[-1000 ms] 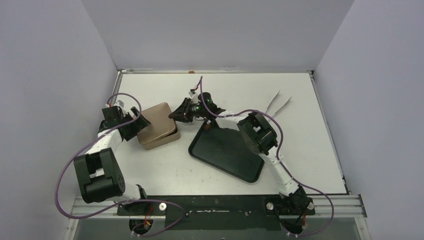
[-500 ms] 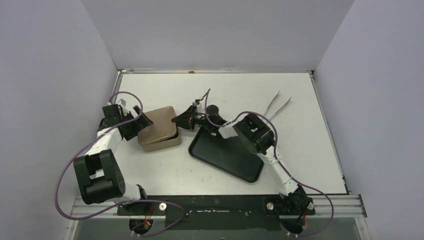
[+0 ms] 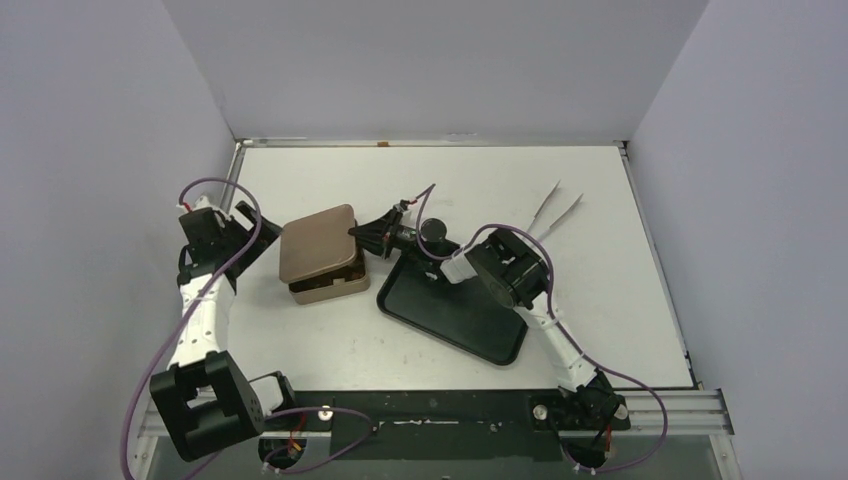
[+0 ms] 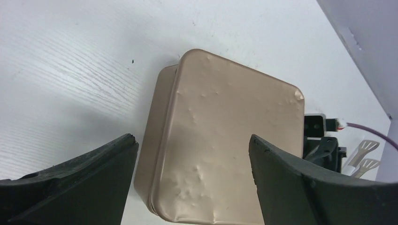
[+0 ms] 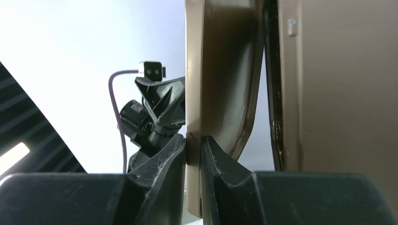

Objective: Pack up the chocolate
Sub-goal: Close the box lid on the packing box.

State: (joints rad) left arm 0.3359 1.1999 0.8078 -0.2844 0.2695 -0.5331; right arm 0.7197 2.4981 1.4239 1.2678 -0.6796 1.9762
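Chocolate: no piece shows in any view; the tin's inside is hidden under the lid, so I cannot tell whether the chocolate is there.
Tins: one square gold-brown metal tin (image 3: 327,286), left of the tabletop's (image 3: 480,180) middle.
Lids: one flat gold-brown square metal lid (image 3: 318,243), dented, over the tin and askew; the right wrist view shows a gap between lid (image 5: 220,70) and tin (image 5: 347,93) on the right side.
Trays: one black rectangular tray (image 3: 460,320), set diagonally, its far-left corner just beside the tin.
Tweezers: one white pair (image 3: 556,210), far right, well apart from the tray.
Claws: two.
Left claw (image 3: 252,232): spread wide, gripping nothing, just left of the tin and apart from it; in its own view (image 4: 192,140) the lid lies between the two fingers without touching either.
Right claw (image 3: 358,235): pinched closed on the lid's right rim (image 5: 193,145).
Edges: grey walls (image 3: 100,150) close the left, far and right sides; the left arm stands near the left wall.
Open room: bare tabletop runs along the far edge beyond the tin, near-left between the tin and the arm bases, and right of the tray.
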